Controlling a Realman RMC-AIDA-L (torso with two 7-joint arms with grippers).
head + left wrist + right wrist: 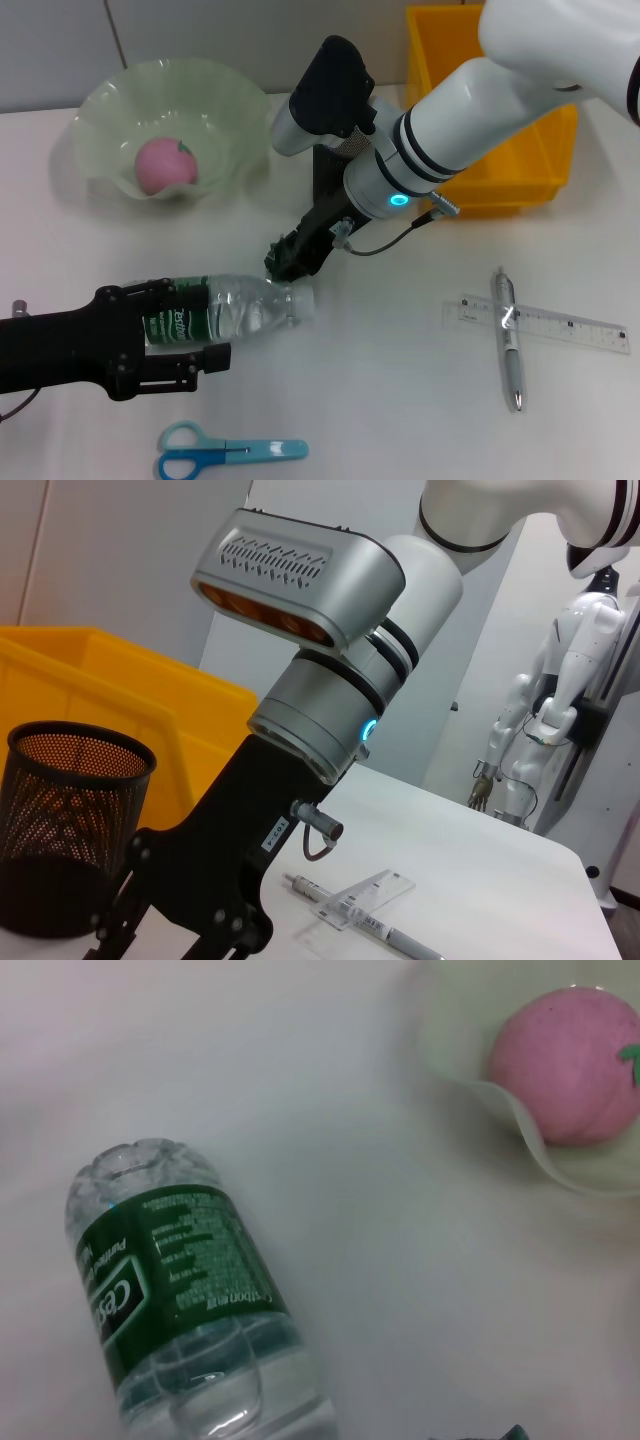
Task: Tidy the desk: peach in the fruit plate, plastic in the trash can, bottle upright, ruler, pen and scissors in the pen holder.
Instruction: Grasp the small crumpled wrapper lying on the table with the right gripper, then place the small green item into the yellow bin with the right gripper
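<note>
Scissors point(228, 454) lie flat at the bottom edge of the head view, blue handles at lower left — not yet in the pen holder. Just above them the left gripper point(195, 335) reaches in from the left edge, its black fingers apart, in the air above the bottle point(230, 310), which lies on its side at centre left on the table point(400, 400). The fingers do not touch it. The right gripper point(290, 262) comes down from the upper right to the bottle's cap end; its fingers are in view, closing but not gripping yet. Bottle not upright yet.

Done: the peach point(163, 165) sits in the fruit plate point(105, 110) at upper left. Left: pen point(508, 340) and ruler point(570, 325) lie crossed at right, the pen over the ruler, well apart from the holder.

The pen holder point(70, 820) — black mesh — shows clearly only in the left wrist view, at lower left; in the head view the right arm hides most of it. The yellow bin point(520, 160) at upper right is partly covered too, presumably the trash can. Its inside is mostly hidden, and no plastic scrap is visible on the table, so that step can't be judged. The right wrist view shows only the bottle's base and label plus the peach.
</note>
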